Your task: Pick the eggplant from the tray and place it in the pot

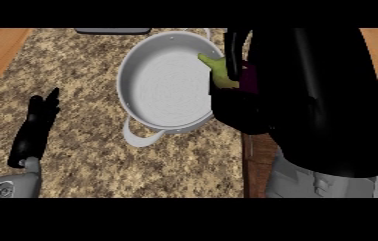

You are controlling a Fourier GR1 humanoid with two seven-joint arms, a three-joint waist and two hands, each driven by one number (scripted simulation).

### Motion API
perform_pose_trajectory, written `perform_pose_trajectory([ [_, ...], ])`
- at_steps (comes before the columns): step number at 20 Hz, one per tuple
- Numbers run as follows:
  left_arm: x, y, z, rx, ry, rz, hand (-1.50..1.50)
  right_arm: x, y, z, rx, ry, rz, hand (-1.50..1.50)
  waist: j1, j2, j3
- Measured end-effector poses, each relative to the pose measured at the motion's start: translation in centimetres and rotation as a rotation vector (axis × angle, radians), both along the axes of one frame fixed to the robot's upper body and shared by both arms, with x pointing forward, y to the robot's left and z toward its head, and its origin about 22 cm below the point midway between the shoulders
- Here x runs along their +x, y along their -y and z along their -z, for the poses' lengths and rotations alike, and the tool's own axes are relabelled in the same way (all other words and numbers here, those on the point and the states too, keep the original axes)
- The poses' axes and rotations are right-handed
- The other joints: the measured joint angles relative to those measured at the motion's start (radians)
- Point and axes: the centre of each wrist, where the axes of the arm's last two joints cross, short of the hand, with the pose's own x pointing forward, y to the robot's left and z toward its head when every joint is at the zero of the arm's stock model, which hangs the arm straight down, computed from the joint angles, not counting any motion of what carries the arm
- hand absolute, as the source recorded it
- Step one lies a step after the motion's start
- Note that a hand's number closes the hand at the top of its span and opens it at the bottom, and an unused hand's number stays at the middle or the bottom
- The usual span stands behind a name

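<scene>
Eggplant sits in the right hand, whose black fingers curl round its purple body so that only a sliver of purple shows between them. The green stem end pokes out of the hand's far left side, pointing up and away. The hand is raised close to the view, and with its grey forearm it fills most of the right side, hiding whatever lies beneath and beyond it.

Just to the left of this hand, and below it, stands the pot, round, pale grey and bare inside. The stem tip hangs over the pot's rim on the side nearest the hand, while the eggplant's body is over or just outside that rim; the fingers cover it too much to tell which. One pot handle juts from the wall towards the view's lower edge, to the lower left of the hand; a second handle shows faintly at the far rim, close to the fingertips.

Under the hand's near side, a strip of brown wood borders the speckled stone counter. Farther off, past the pot and up to the left, a dark flat thing is cut off by the view's edge, too little of it showing to name.

Well apart from all this, across the pot, the left hand rests near the view's left edge with its fingers straight, holding nothing.
</scene>
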Motion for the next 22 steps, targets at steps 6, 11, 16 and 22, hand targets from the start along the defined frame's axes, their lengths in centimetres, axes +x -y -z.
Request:
perform_pose_trajectory([
  [6, 0.6, 0.1, -0.2, 0.002, 0.003, 0.006, 0.0, 4.8, -3.4, 0.6, -0.01, -0.122, 0.0, 1.5, 0.006, 0.003, 0.0],
  [11, 0.5, -0.6, -0.2, 0.006, 0.005, 0.01, 0.0, 7.7, -5.6, 2.1, -0.014, -0.23, -0.019, 1.5, 0.011, 0.004, 0.001],
  [16, 0.9, 0.0, -0.6, -0.003, 0.004, 0.017, 0.0, 10.5, -6.3, 5.5, 0.069, -0.365, -0.004, -1.5, 0.019, 0.007, 0.001],
  [22, 1.1, 0.7, -0.3, -0.003, 0.007, 0.021, 0.0, 12.0, -6.7, 8.6, 0.239, -0.397, -0.046, -1.5, 0.02, 0.008, 0.001],
])
